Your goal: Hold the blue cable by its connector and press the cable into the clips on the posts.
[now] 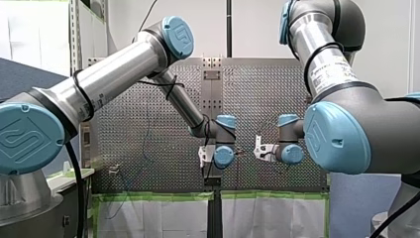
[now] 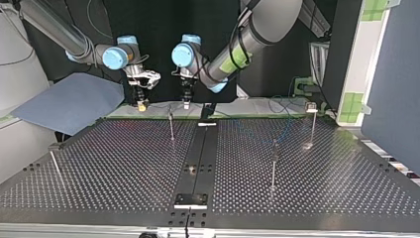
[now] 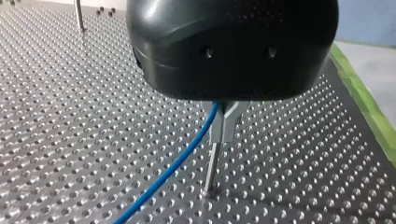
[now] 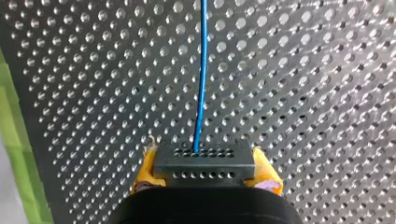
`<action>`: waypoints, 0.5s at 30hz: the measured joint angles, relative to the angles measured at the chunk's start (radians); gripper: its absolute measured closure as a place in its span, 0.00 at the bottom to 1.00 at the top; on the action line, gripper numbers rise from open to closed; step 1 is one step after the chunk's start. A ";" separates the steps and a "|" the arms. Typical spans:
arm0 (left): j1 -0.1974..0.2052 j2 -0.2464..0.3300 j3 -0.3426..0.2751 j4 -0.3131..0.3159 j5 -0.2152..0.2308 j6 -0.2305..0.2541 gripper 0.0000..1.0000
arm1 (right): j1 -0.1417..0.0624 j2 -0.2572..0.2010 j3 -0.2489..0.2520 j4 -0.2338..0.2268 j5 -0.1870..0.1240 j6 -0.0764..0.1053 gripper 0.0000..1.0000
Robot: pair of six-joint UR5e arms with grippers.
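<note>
Between the yellow pads (image 4: 145, 169) of my right claw (image 4: 205, 162), a dark grey rectangular connector (image 4: 204, 170) is sitting crosswise, and the pads are pinching it at both short ends. Straight ahead of that claw, a thin blue cable (image 4: 201, 84) is leaving the middle of the connector and running out over the dark perforated metal surface (image 4: 303, 93). A strip of green tape (image 4: 14, 154) is edging the surface off to one side of the claw.

Under my left claw (image 2: 186, 101), the cable is climbing at a slant and meeting the top of a small grey forked clip (image 3: 225, 123), which is standing on a thin upright metal post (image 3: 212, 168) set in the surface. The cable is touching one prong of the fork; whether it is lying seated in the fork is not showing. The left claw's rounded black body is covering everything just above the clip, so I cannot tell whether this claw is spread or pressed together. Seen in the top view, the two claws are hanging near each other.
</note>
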 joint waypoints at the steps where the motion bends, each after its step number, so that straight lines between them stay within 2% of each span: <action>1: -0.001 0.000 0.000 0.001 0.002 -0.002 0.99 | 0.000 0.000 -0.002 0.000 -0.008 0.000 1.00; 5: 0.001 -0.006 0.000 0.003 0.006 -0.005 0.99 | -0.003 0.001 -0.006 0.001 -0.029 0.002 1.00; 15: 0.009 -0.044 0.001 0.012 0.010 -0.022 0.99 | -0.042 0.019 -0.015 0.000 -0.046 0.022 1.00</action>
